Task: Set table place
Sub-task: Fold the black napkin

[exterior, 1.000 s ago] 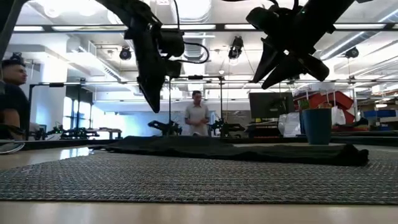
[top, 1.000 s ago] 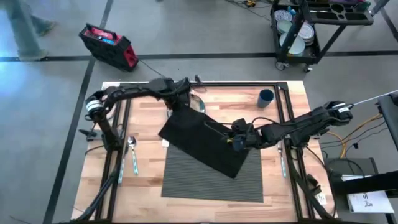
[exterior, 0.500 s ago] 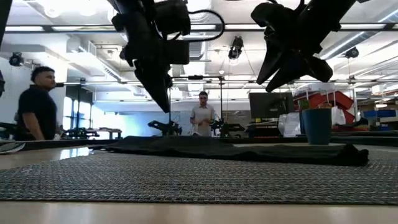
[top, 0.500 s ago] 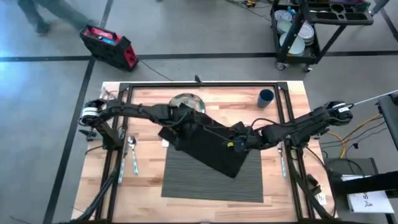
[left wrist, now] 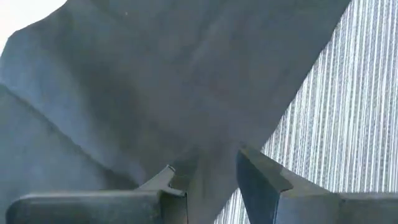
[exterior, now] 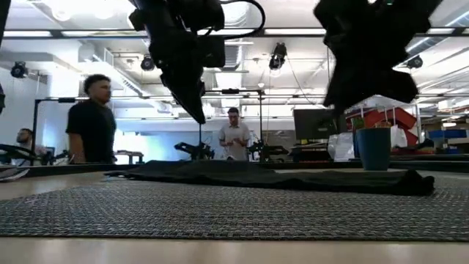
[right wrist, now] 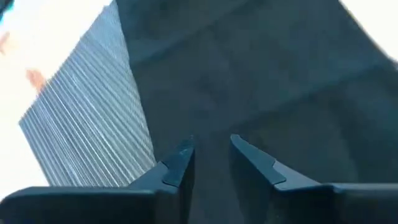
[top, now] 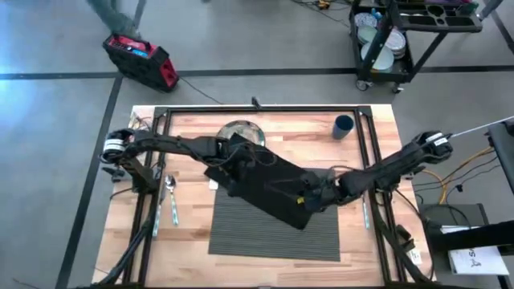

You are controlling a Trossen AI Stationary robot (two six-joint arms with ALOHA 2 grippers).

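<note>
Both released claws, left [top: 227, 167] and right [top: 307, 201], have dropped closer to your crooked black cloth napkin [top: 265, 183] on the ribbed grey placemat [top: 277, 233]; grasping seems imminent.

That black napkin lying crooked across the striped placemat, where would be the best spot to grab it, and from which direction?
Probably at a corner or edge, coming straight down from above. The black napkin lies flat and limp, askew on the placemat, so only its thin edges give the fingers something to pinch. The left gripper and right gripper hover open over it near opposite ends.
</note>
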